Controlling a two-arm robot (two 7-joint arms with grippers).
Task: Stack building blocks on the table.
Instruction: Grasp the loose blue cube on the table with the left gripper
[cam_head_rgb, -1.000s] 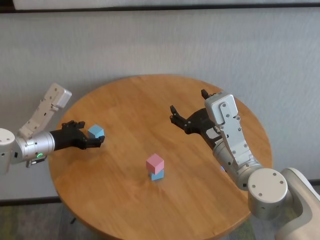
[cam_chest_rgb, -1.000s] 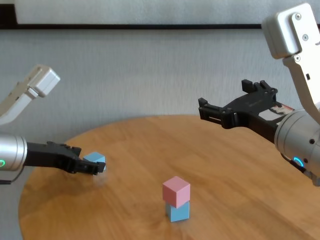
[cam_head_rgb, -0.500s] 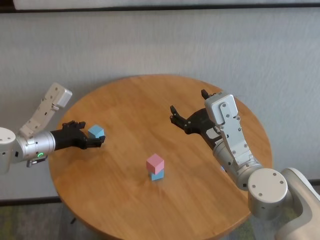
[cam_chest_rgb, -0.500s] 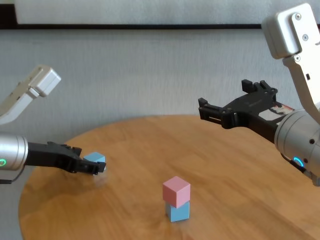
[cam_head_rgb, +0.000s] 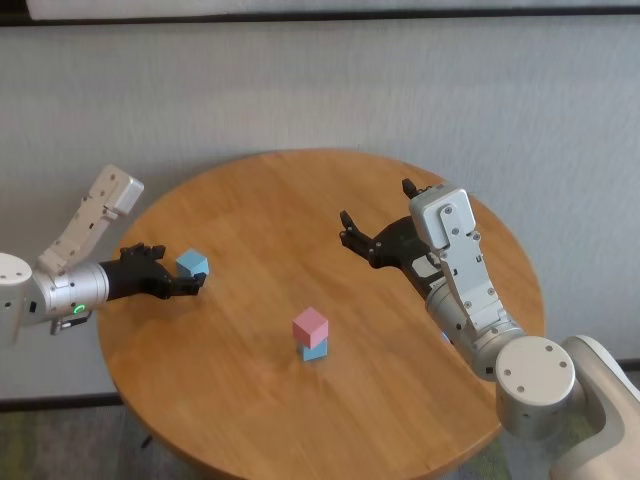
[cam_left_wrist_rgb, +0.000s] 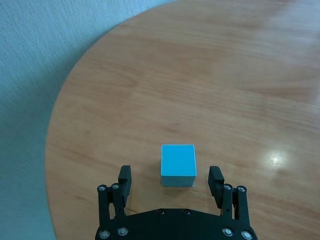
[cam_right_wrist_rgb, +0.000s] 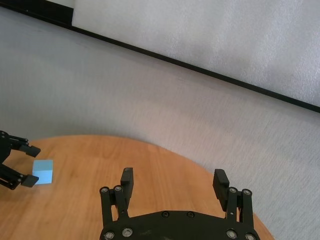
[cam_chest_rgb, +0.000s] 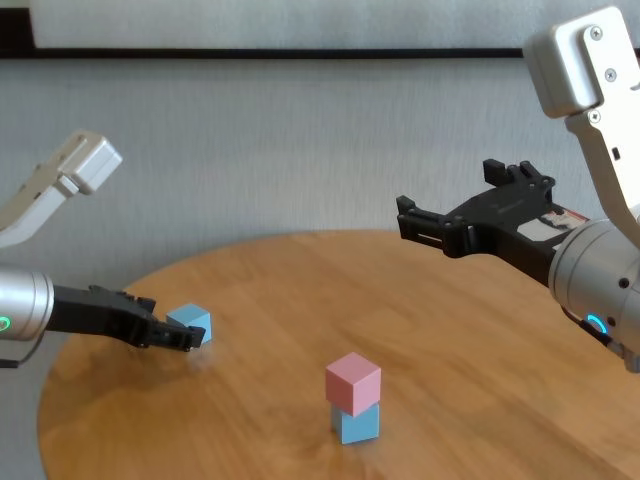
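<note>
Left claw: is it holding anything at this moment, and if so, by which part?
Nothing is held. The left claw is open, its fingers standing apart on either side of the loose light blue matte cube on the round wooden table.

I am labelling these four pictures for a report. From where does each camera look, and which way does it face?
Head: high, looking down on the table; both arms show.
Chest: low, facing across the table; both forearms show.
Left wrist: behind the left gripper, open, a loose blue cube partly between its jaws.
Right wrist: behind the right gripper, open, raised, facing the wall.
Head and chest share the pink cube on a blue cube.
</note>
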